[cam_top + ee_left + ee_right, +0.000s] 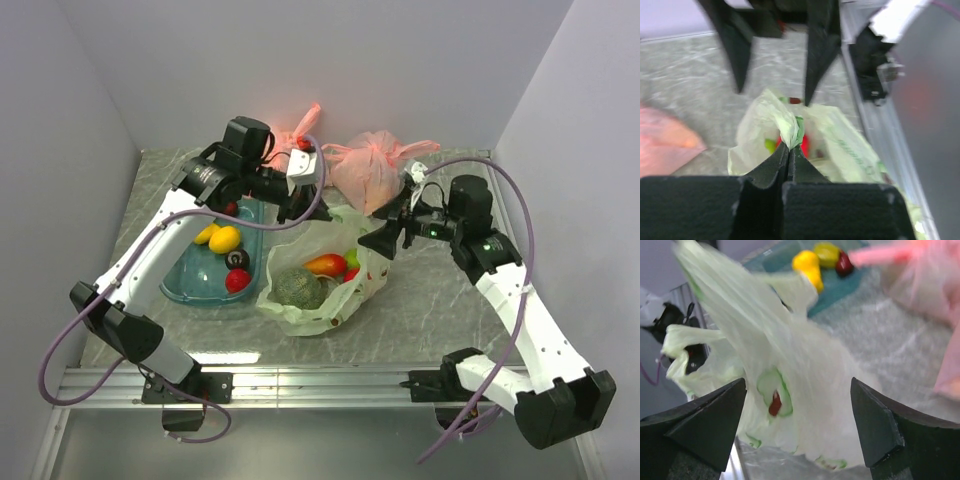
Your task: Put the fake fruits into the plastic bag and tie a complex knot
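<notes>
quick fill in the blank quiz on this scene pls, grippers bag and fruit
1. The left gripper is ____ on a fold of the plastic bag.
2. The right gripper is ____, with one finger on each side of the bag.
3. The bumpy green fruit lies ____ the bag.
4. The two other bags at the back are ____ in colour.

Missing words: shut; open; inside; pink

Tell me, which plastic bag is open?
The pale green bag, with fruit showing inside. The pink bag behind it is knotted shut; the second pink bag is mostly hidden.
</notes>
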